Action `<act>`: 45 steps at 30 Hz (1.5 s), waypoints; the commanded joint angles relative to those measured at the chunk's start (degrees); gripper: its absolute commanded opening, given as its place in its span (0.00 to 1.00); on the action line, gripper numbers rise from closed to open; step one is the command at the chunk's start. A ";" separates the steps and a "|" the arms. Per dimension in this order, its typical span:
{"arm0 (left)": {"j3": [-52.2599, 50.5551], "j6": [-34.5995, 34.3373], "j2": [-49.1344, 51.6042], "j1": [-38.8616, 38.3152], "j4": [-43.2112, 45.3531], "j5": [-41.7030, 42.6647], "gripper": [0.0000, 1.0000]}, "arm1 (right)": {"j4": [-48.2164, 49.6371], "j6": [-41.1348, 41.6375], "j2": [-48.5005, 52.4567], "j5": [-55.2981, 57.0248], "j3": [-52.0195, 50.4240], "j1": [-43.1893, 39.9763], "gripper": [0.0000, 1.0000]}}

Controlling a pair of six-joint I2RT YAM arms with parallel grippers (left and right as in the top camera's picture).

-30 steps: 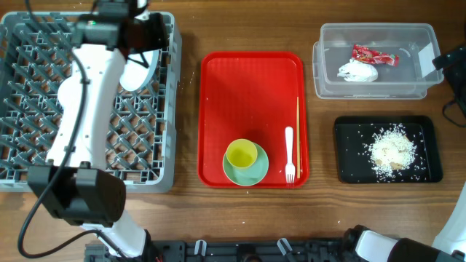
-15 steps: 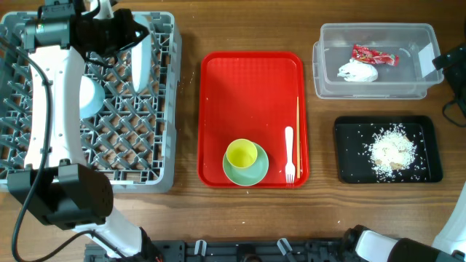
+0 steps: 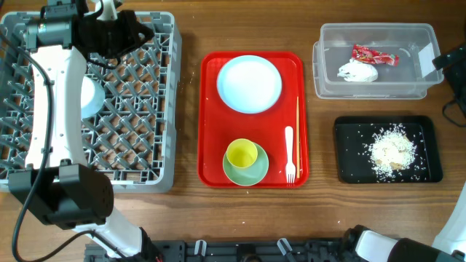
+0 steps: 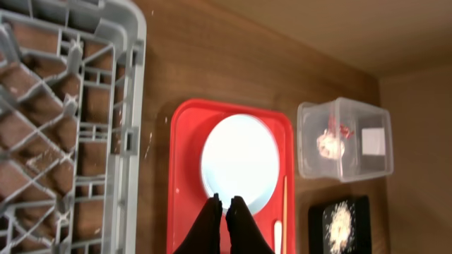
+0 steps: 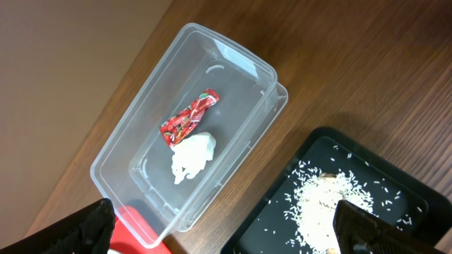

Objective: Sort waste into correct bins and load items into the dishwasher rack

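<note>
Bright, even light — sharp, soft shadows.

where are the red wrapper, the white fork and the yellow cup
red wrapper [image 5: 189, 115]: right wrist view, its crinkled middle
white fork [image 3: 289, 153]: overhead view, its handle
yellow cup [image 3: 242, 154]: overhead view, its inner bottom

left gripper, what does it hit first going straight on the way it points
Probably the pale-blue plate on the red tray; the shut left gripper points at it, depth unclear.
</note>
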 commanded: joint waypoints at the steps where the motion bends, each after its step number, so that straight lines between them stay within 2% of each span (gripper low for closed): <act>1: 0.07 4.66 0.02 -3.65 -3.15 -2.69 0.10 | 0.09 0.39 0.37 -0.11 -0.04 -0.09 1.00; 3: 0.07 4.74 0.02 -7.65 -3.85 -7.10 0.40 | 0.09 0.39 0.37 -0.11 -0.04 -0.09 1.00; 4: 0.07 4.85 0.02 -10.21 -3.74 -9.49 0.52 | 0.09 0.39 0.37 -0.11 -0.04 -0.09 1.00; 5: 0.07 5.03 0.04 -12.96 -3.41 -12.26 0.59 | 0.09 0.39 0.37 -0.11 -0.04 -0.09 1.00; 7: 0.07 6.49 0.55 -20.81 -2.01 -19.91 0.85 | 0.09 0.39 0.37 -0.11 -0.04 -0.09 1.00; 13: 0.07 6.38 7.39 -40.61 4.07 -42.03 0.88 | 0.09 0.39 0.37 -0.11 -0.04 -0.09 1.00; 16: 0.07 6.45 13.09 -46.90 7.32 -47.65 0.86 | 0.09 0.39 0.37 -0.11 -0.04 -0.09 1.00; 20: 0.07 6.49 18.91 -50.60 10.60 -47.74 0.80 | 0.09 0.37 0.37 -0.11 -0.04 -0.09 1.00; 31: 0.07 9.42 29.66 -52.19 19.34 -48.63 0.71 | 0.09 0.39 0.37 -0.11 -0.04 -0.09 1.00; 37: 0.07 11.43 32.85 -51.69 21.40 -49.92 0.53 | 0.09 0.39 0.37 -0.11 -0.04 -0.09 1.00; 39: 0.07 12.26 33.92 -51.69 21.24 -51.25 0.42 | 0.09 0.39 0.37 -0.11 -0.04 -0.09 1.00; 42: 0.07 12.24 34.49 -51.69 21.11 -53.86 0.08 | 0.09 0.39 0.37 -0.11 -0.04 -0.09 1.00; 43: 0.07 12.24 34.49 -51.69 21.09 -54.73 0.04 | 0.07 0.39 0.37 -0.11 -0.04 -0.09 1.00; 45: 0.07 12.59 34.49 -51.69 20.92 -58.75 0.04 | 0.09 0.39 0.37 -0.11 -0.04 -0.09 1.00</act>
